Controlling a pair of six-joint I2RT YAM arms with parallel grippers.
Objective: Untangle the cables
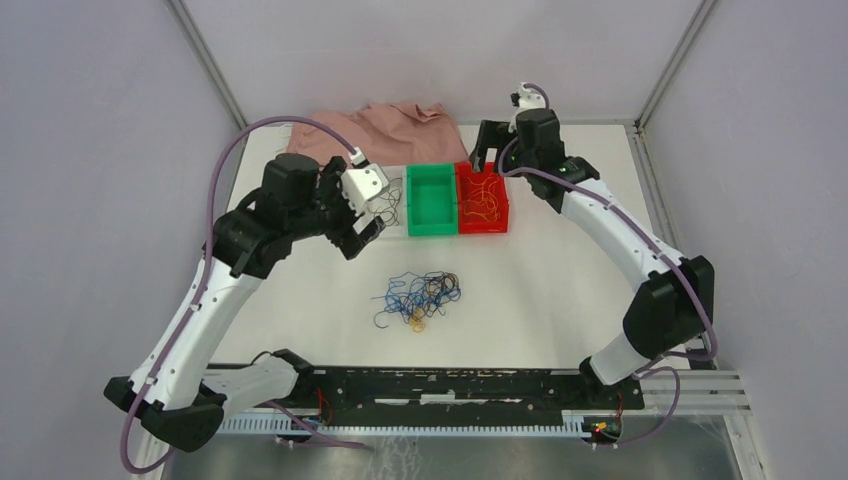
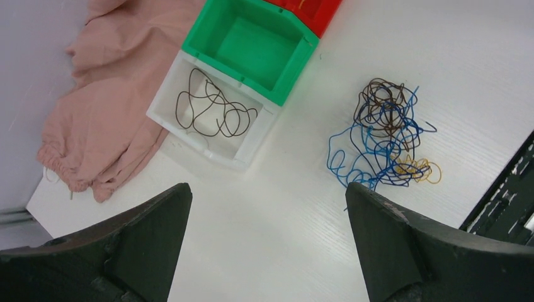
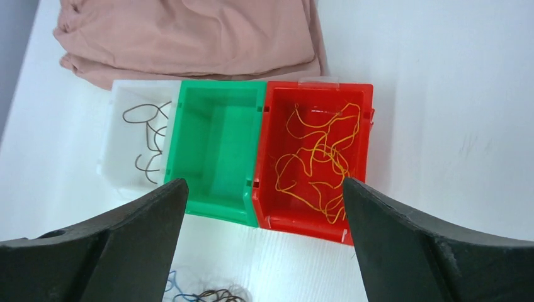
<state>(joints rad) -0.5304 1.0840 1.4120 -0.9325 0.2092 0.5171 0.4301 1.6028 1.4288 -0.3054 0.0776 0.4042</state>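
Observation:
A tangle of blue, dark brown and yellow-orange cables (image 1: 418,297) lies on the white table in front of the bins; it also shows in the left wrist view (image 2: 384,135) and at the bottom edge of the right wrist view (image 3: 208,294). Dark brown strands (image 2: 214,113) lie in the white bin (image 2: 208,151). Yellow strands (image 3: 318,160) lie in the red bin (image 3: 302,223). The green bin (image 3: 214,151) holds nothing. My left gripper (image 2: 267,189) is open and empty, held above the table left of the tangle. My right gripper (image 3: 264,182) is open and empty, above the bins.
A pink cloth (image 1: 380,130) lies crumpled behind the bins at the back. The three bins stand side by side: white, green (image 1: 432,198), red (image 1: 482,215). A black rail (image 1: 450,385) runs along the near edge between the arm bases.

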